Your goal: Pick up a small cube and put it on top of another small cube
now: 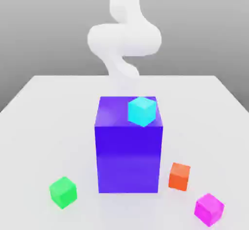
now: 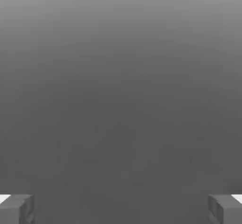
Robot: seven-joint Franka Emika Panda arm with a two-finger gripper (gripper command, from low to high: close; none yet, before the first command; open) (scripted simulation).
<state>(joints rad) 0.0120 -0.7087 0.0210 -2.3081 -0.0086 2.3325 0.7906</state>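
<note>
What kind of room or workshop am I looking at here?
Probably not a real room: it looks like a computer-simulated robot test scene. A smooth white robot arm stands over a bare pale tabletop, with a plain purple-blue block and flat-coloured little cubes.

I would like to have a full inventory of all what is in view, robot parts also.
block: one, purple-blue, standing in the middle of the table
cyan cube: one, cyan, at the block's top, toward the exterior view's right
green cube: one, green, on the table, on the exterior view's left of the block
orange cube: one, orange, on the table, just to the exterior view's right of the block
pink cube: one, magenta-pink, on the table, farther to the exterior view's right and nearer the camera
table: one, whitish, under the block and the cubes
arm: one, white, behind the block
gripper: one, grey fingers, seen in the hand view, open and empty
</note>
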